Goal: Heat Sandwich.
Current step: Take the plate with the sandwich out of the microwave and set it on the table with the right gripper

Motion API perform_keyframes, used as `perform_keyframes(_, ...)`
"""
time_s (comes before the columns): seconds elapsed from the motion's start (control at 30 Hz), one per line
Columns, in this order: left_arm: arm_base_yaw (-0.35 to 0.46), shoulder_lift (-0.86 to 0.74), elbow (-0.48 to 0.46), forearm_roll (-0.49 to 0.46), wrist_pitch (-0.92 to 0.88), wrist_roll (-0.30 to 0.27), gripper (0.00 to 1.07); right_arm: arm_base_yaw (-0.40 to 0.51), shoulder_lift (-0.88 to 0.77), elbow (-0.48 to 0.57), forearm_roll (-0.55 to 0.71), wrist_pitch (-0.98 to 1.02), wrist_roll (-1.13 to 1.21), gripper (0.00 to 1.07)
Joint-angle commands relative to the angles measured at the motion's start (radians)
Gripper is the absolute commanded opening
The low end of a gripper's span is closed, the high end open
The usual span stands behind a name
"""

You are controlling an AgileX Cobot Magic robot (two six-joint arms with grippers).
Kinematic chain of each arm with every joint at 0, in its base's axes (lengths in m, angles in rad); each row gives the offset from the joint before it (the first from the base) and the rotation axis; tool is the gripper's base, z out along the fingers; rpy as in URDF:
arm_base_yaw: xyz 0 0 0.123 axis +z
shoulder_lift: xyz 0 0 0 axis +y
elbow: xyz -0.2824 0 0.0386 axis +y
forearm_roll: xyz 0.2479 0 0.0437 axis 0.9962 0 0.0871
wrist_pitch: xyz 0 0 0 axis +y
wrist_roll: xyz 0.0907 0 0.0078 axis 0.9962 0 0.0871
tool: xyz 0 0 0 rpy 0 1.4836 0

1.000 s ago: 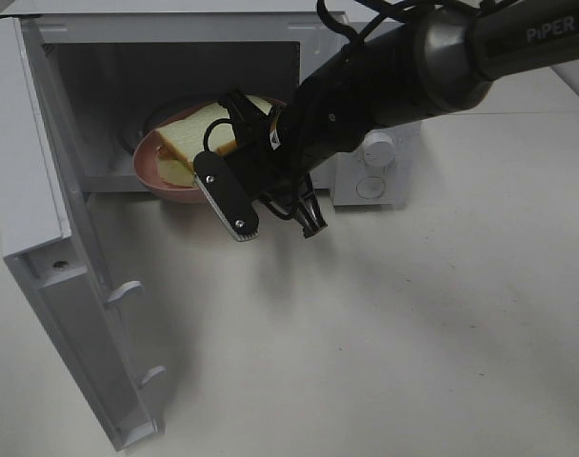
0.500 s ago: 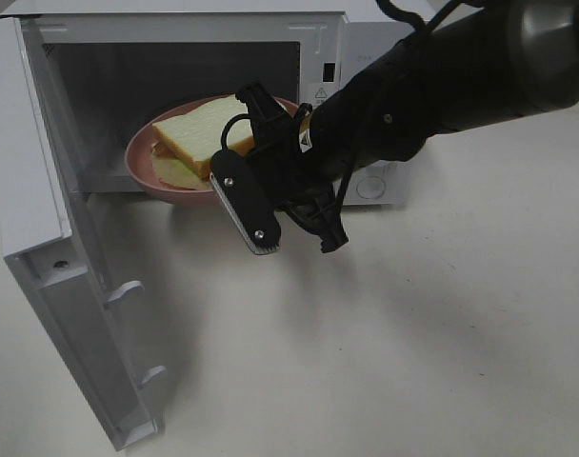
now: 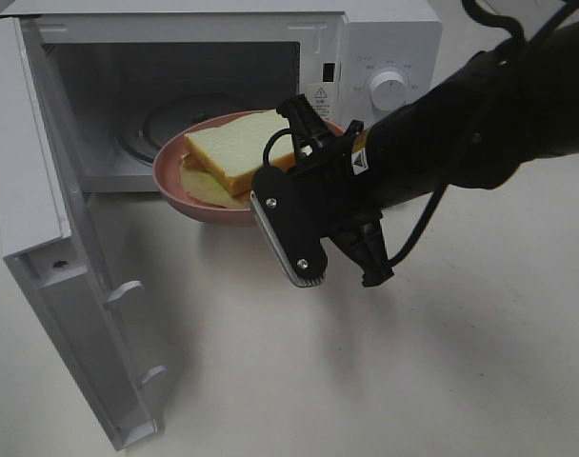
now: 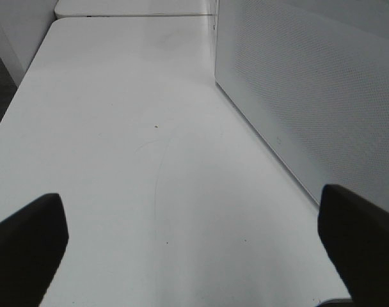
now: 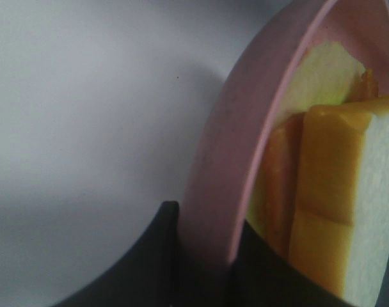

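The sandwich [image 3: 237,148] has pale bread, an orange-brown crust and yellow filling, and lies on a round pink plate [image 3: 189,190]. The plate hangs at the mouth of the open microwave [image 3: 366,48], partly in front of its sill. My right gripper [image 3: 304,143] is shut on the plate's right rim. The right wrist view shows its two dark fingers [image 5: 169,256] clamping the pink rim [image 5: 214,192], with the sandwich [image 5: 335,211] just beyond. My left gripper [image 4: 194,249] is open over bare table and holds nothing. It is out of the exterior high view.
The microwave door [image 3: 61,267] stands swung open at the left, reaching toward the table's front. A glass turntable [image 3: 161,119] lies inside the cavity. The perforated door panel [image 4: 309,96] runs beside my left gripper. White table [image 3: 413,381] stretches in front and to the right.
My right arm has drawn back to the right and toward the front with the plate in its grip. Plate and sandwich have come from deeper in the cavity out to its mouth.
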Motion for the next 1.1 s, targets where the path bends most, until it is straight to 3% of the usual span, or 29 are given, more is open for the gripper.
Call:
perform_keyframes(0.03,0.000,-0.017,0.003,-0.005,-0.013,-0.002,1.00,0.004,-0.072,0.051,0.005,-0.048,0.006,0.00)
perform_keyframes(0.57,0.000,-0.017,0.003,-0.005,-0.013,-0.002,1.00,0.004,-0.285,0.235,-0.004,-0.039,0.011,0.00)
perform_keyframes(1.1,0.000,-0.017,0.003,-0.005,-0.013,-0.002,1.00,0.004,-0.497,0.346,-0.014,0.054,0.014,0.00)
